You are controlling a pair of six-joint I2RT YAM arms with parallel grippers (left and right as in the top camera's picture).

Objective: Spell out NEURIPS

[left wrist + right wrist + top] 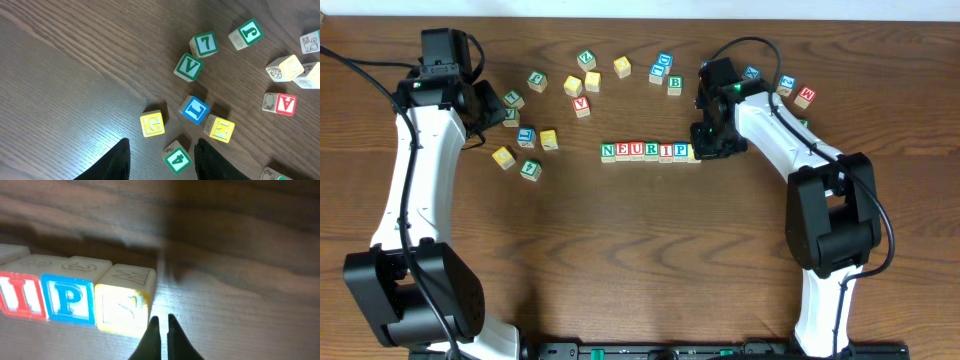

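The cubes form a row on the table reading N (608, 151), E (622, 151), U (637, 151), R (651, 151), I (666, 151), P (680, 151), with a yellow-faced cube (693, 153) closing the right end. The right wrist view shows the red I (20, 296), blue P (67, 299) and yellow cube (122, 305) side by side. My right gripper (163, 320) is shut and empty, its tips at the yellow cube's right edge. My left gripper (162, 142) hangs open at the far left over loose cubes, with a green 4 cube (176, 157) lying well below its fingers, not gripped.
Loose cubes lie scattered behind the row: a red A (581, 105), a green B (674, 84), and others by the right arm (805, 96). Under the left wrist lie a yellow G (152, 124), blue L (195, 109), yellow M (220, 128) and green V (188, 66).
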